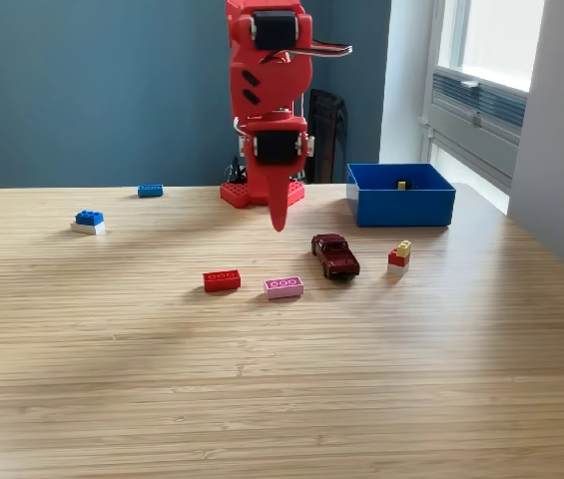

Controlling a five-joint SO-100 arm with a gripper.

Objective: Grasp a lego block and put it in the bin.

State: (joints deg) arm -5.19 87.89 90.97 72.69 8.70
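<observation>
Fingers: I see my red arm's fingers [279,222] pointing straight down above the table, the tips drawn together into one point with nothing between them, hanging just above the wood.
Arm: it stands upright at the far middle of the exterior view, its red base behind the fingers.
Bin: the blue bin [401,208] sits far right on the table, right of the arm's base; I can make out a small yellow-and-dark piece inside near its back wall.
Nearest bricks: a red lego block [222,280] and a pink lego block [283,287] lie flat, near and slightly below the fingertips in the view, red to the left, pink to the right.
Toy car: a dark red car [335,255] rests just right of the pink block.
Stacked bricks: a small red, white and yellow stack [399,256] stands right of the car, nearer than the bin.
Left side: a blue-on-white brick pair [88,222] sits far left; a lone blue brick [150,190] lies farther back.
Table: pale wood-grain table [282,399].
</observation>
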